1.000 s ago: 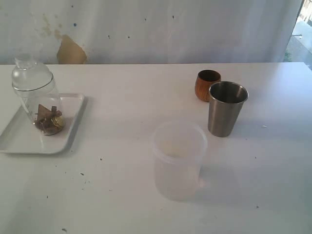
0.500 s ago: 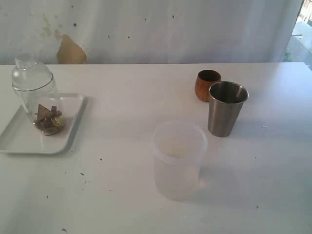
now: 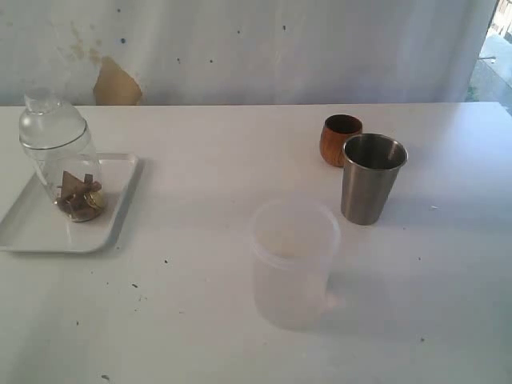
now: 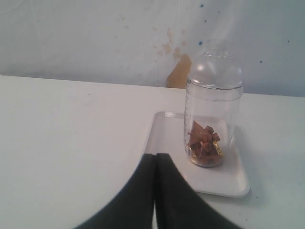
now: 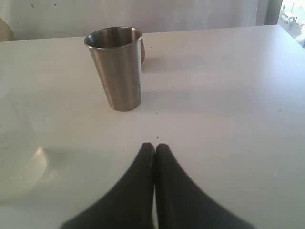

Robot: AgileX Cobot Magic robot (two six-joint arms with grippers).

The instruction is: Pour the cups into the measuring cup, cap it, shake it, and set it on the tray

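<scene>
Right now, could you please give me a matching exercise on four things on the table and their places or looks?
Things:
1 measuring cup
2 steel tumbler
3 wooden cup
4 plastic container

Descriptions:
A glossy brown, just behind the metal one
B capped, standing on the tray
C frosted, nearest the exterior camera
D shiny grey, tall and tapered

Pairs: 1-B, 2-D, 3-A, 4-C

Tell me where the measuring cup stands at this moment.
In the exterior view the measuring cup stands upright on the tray at the left of the table, far from the steel cup and the wooden cup on the right.
</scene>
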